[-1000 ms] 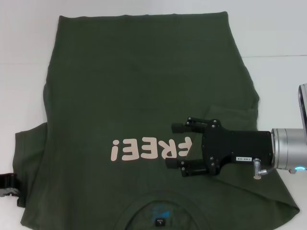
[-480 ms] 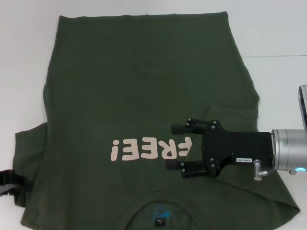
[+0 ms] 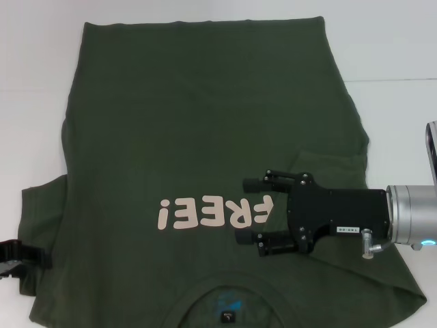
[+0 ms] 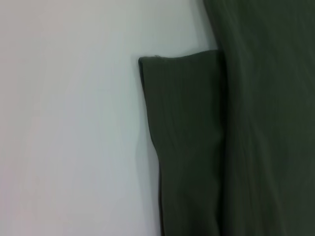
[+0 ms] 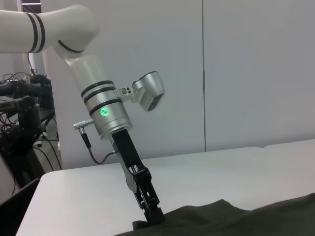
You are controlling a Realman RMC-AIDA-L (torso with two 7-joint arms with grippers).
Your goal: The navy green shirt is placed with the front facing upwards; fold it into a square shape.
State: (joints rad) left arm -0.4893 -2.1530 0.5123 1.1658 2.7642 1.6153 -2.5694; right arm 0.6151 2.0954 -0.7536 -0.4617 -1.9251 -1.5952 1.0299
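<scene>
White tabletop carries the navy green shirt, spread face up, collar nearest me, hem far. My right gripper hovers flat over the chest beside the "FREE!" lettering, fingers spread. My left gripper opens over the sleeve edge at the cloth's left border, bare table beyond.

We see bright, even overhead light on the white table, soft shadows, and a blurred left wrist view.
</scene>
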